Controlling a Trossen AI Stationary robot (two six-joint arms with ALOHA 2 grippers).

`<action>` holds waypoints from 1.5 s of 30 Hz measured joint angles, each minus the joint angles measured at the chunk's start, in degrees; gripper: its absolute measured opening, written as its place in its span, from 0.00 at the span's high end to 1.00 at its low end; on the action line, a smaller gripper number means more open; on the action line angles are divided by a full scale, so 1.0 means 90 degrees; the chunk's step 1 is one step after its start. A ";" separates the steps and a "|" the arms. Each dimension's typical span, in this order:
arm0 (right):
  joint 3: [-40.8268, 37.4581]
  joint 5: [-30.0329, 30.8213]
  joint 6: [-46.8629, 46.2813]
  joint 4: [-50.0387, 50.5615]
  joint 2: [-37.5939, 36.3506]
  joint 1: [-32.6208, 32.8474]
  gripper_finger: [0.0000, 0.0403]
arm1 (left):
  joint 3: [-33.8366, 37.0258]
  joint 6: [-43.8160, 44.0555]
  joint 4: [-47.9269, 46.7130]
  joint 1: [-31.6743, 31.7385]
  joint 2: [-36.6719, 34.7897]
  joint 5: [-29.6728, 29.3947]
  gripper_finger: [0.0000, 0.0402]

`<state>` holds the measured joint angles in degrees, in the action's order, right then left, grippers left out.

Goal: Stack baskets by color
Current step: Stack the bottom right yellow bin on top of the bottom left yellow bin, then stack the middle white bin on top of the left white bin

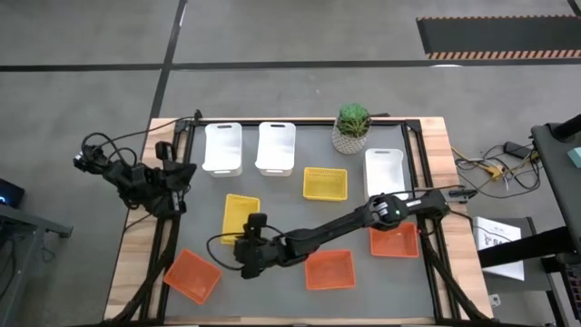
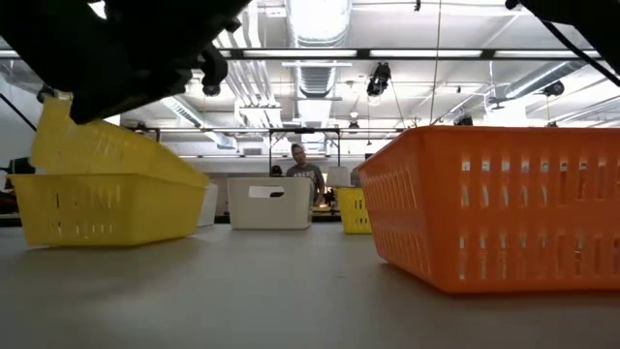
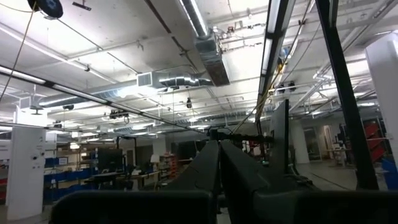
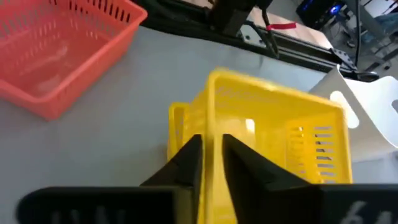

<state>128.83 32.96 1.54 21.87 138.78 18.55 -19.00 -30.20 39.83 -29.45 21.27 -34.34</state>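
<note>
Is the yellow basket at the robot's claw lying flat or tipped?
Tipped: the upper yellow basket leans inside another yellow basket, its wall between the right claw fingers.

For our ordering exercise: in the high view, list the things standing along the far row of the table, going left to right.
White basket → second white basket → potted plant → third white basket, set slightly nearer than the others.

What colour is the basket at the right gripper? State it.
Yellow: the basket at the right gripper, clearest in the right wrist view.
</note>
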 joint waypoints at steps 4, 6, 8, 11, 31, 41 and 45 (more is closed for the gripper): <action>0.0100 -0.0198 -0.0111 0.0292 -0.0003 -0.0013 0.72 | 0.0000 0.0000 -0.0009 0.0000 0.0007 0.0018 1.00; 0.0130 -0.0432 -0.0260 0.0450 -0.0077 -0.0018 0.67 | 0.0000 0.0000 -0.0009 0.0000 0.0023 0.0020 1.00; 0.0134 -0.0674 -0.0361 0.0556 -0.0194 -0.0013 0.64 | 0.0000 0.0002 -0.0011 0.0000 0.0051 0.0019 1.00; 0.0154 -0.0683 -0.0384 0.0967 -0.0372 0.0046 0.61 | 0.0000 0.0000 -0.0007 0.0000 0.0097 0.0051 1.00; 0.0033 0.0683 -0.1503 0.4503 -0.0551 0.0831 0.75 | 0.0000 0.0331 0.0081 0.0000 0.0413 0.0497 1.00; -0.1148 0.1176 -0.1583 0.4769 -0.1500 0.1132 0.80 | -0.0002 0.0468 0.0289 0.0000 0.0700 0.0498 1.00; -0.2477 0.1135 -0.1366 0.3603 -0.2459 0.1206 0.81 | -0.0005 0.0486 0.0390 0.0000 0.0785 0.0499 1.00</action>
<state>106.53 43.17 -10.75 54.30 116.64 29.40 -19.05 -25.82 43.34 -29.45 28.34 -29.85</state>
